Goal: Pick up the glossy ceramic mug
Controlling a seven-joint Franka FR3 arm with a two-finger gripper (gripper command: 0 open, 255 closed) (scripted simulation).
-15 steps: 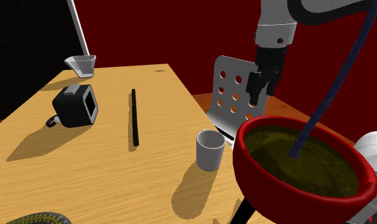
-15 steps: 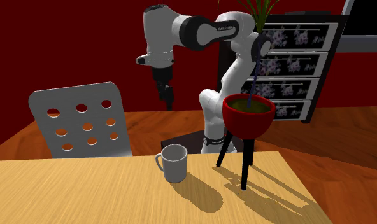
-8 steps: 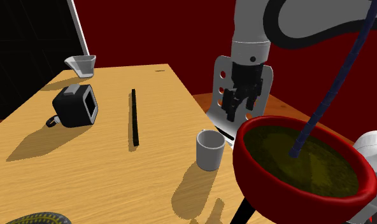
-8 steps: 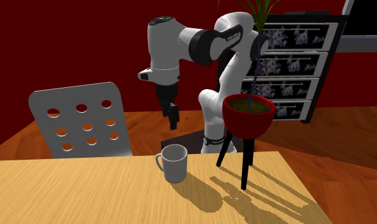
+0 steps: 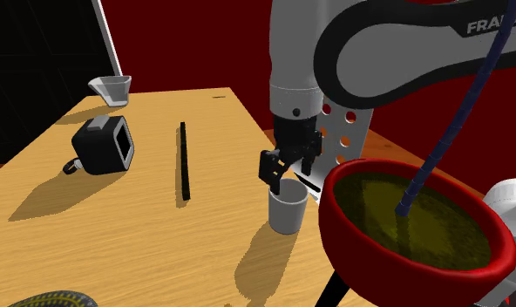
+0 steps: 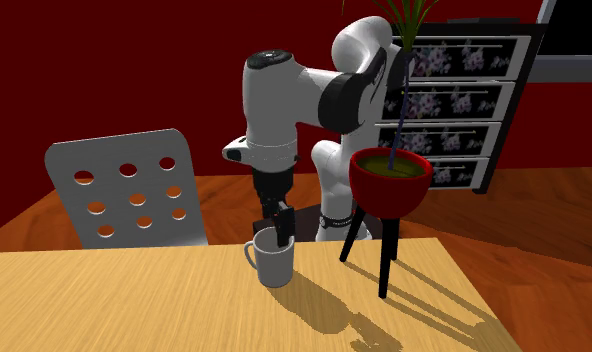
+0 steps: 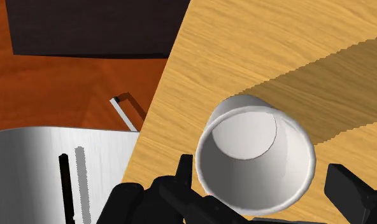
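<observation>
Wrist view: the white mug (image 7: 254,156) is seen from above, upright on the table (image 7: 257,51), its open mouth lying between the two black fingers of the end effector (image 7: 263,175). The fingers are spread, one outside the rim on each side, and nothing is gripped. One finger (image 7: 184,168) is seen very near the wall; contact cannot be confirmed.

In the shoulder view the mug (image 5: 288,208) is found close to the table's (image 5: 160,235) right edge, at about 4 o'clock from the long black strip (image 5: 185,161), with the red planter (image 5: 413,227) at its 3 o'clock. The end effector (image 5: 278,170) hovers just above the rim, at the mug's 12 o'clock. In the second exterior view the mug (image 6: 273,258) shows a handle at its 9 o'clock, and the end effector (image 6: 281,228) is placed directly over it.

The step in hand is judged to be the final descent before closing. For it to be done well:

- The spread should be kept until the fingers are well below the rim (a glossy wall is likely to slip if pinched near the lip).
- The mug should be centred between the fingers, so that it is not pushed sideways when they close.
- The handle should be kept out of the closing line.
- The planter beside the mug should be avoided during the lift.
</observation>
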